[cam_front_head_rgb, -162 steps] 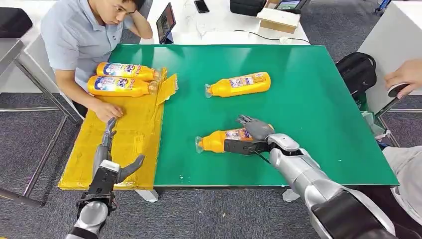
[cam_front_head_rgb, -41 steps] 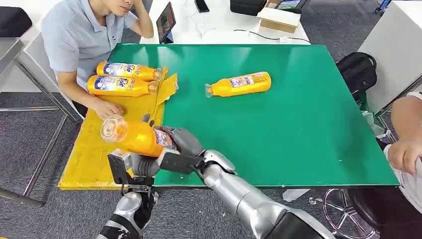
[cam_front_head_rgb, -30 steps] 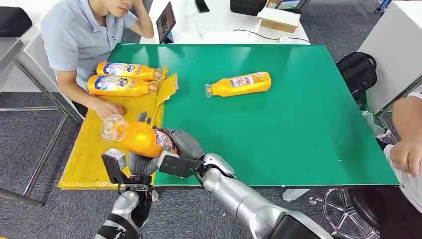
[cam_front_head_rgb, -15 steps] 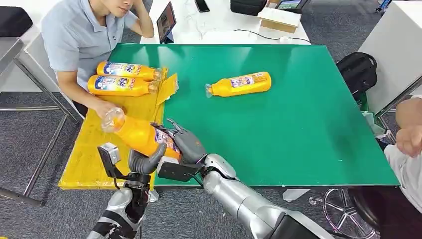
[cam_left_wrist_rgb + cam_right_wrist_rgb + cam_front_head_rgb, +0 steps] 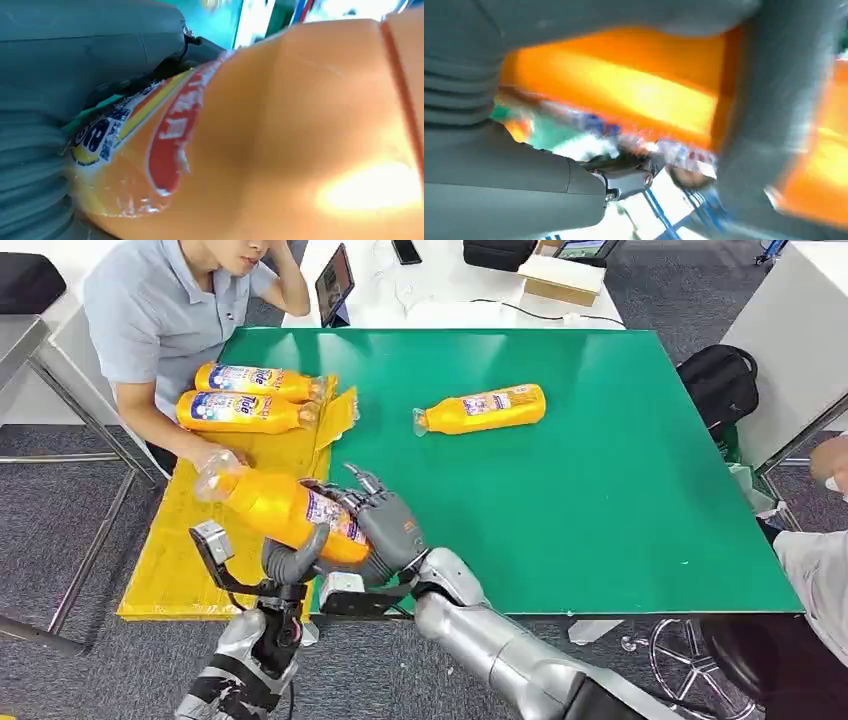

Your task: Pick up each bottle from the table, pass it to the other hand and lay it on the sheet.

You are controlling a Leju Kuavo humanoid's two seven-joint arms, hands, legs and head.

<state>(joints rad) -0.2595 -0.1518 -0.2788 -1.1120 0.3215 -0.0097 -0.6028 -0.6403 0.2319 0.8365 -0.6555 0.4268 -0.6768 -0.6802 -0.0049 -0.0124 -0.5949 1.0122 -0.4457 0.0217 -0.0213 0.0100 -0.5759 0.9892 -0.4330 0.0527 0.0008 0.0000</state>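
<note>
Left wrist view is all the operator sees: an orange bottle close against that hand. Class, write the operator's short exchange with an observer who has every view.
Operator: Is the other hand on it?
Observer: Yes. The right hand lies against the held bottle, beside the left hand. It does not grip.
Operator: What is below it?
Observer: The near part of the yellow sheet.
Operator: How many bottles remain?
Observer: One lone bottle lies on the green table.
</note>
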